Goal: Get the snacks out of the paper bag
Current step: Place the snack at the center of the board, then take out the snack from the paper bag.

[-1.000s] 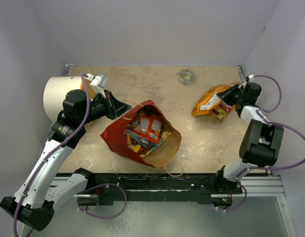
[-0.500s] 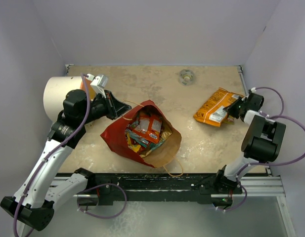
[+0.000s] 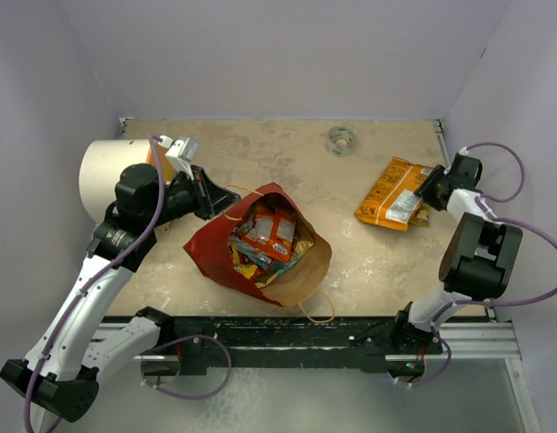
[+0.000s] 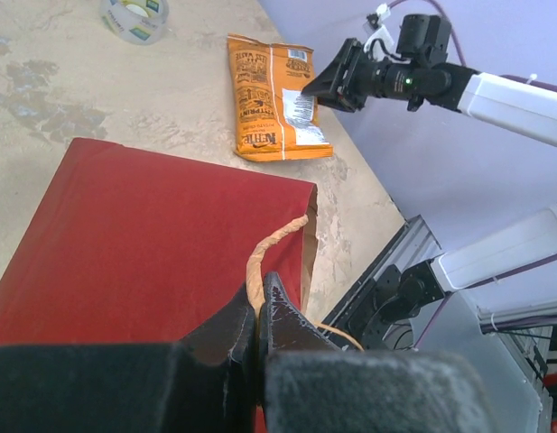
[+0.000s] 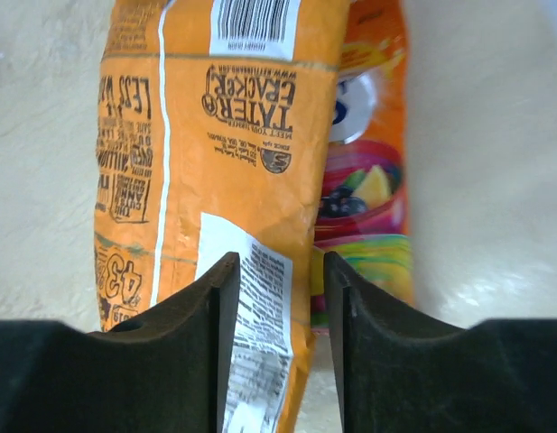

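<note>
Close to me, the paper bag lies on the tabletop, full of snacks. My left end effector pinches its thin handle; a hard pull could tear it. Farther off, my right end effector hangs open over an orange packet outside the bag.

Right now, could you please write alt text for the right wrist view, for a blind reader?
An orange snack packet lies barcode side up on the beige table, partly covering a second, fruit-printed packet. The open jaws frame its near end.
</note>
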Controlling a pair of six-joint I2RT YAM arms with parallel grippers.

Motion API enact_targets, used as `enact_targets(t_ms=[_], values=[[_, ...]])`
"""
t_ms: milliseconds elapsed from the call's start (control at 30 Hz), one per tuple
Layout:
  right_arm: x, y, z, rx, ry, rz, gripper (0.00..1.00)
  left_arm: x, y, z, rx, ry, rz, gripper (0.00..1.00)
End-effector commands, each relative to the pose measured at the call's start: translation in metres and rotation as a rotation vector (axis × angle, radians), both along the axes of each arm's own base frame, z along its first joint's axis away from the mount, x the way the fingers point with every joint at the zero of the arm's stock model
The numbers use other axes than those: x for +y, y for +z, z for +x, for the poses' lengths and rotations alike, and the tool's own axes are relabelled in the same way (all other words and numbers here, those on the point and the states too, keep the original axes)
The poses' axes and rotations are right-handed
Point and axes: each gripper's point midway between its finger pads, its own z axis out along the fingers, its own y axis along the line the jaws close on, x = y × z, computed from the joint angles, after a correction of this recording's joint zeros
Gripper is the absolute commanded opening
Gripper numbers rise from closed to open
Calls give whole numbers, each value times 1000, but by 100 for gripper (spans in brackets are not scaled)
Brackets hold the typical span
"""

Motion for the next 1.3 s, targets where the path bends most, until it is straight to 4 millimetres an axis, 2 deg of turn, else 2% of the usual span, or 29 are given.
enact_targets(t_ms=[0,100,167,267,333,433,467,567,667,767,900,967,1033,1133,1233,1267], values=[[-44,65,-8,20,-172,-305,49,-3,23,-7,-75,-34,-33,0],[-33,93,-7,-32,-167,-344,56,-4,25,-10,-82,-49,-46,0],[-5,108,-5,-76,-82,-335,56,-4,26,-12,-89,-53,-48,0],[72,141,3,-234,155,-281,61,-5,28,-13,-104,-68,-49,0],[129,156,-8,-321,314,-227,62,-5,28,-13,-110,-67,-49,0],[208,156,-47,-423,558,-44,62,-5,29,-15,-126,-73,-57,0],[229,164,-64,-476,627,14,63,-6,30,-15,-133,-75,-62,0],[278,160,-110,-527,804,168,65,-6,31,-17,-151,-80,-79,0],[307,160,-146,-527,909,239,65,-7,32,-16,-164,-83,-90,0],[317,175,-167,-568,953,213,65,-9,34,-16,-177,-95,-91,0],[315,182,-166,-564,968,119,65,-10,34,-16,-180,-109,-92,0],[319,177,-163,-531,979,92,63,-10,36,-17,-189,-109,-97,0],[326,186,-165,-547,1003,74,62,-10,39,-18,-200,-109,-97,0],[345,213,-174,-611,1055,34,62,-9,41,-21,-208,-113,-91,0],[378,230,-192,-638,1130,-4,63,-9,43,-24,-215,-128,-92,0],[391,242,-198,-661,1147,-12,63,-9,44,-25,-220,-131,-91,0]])
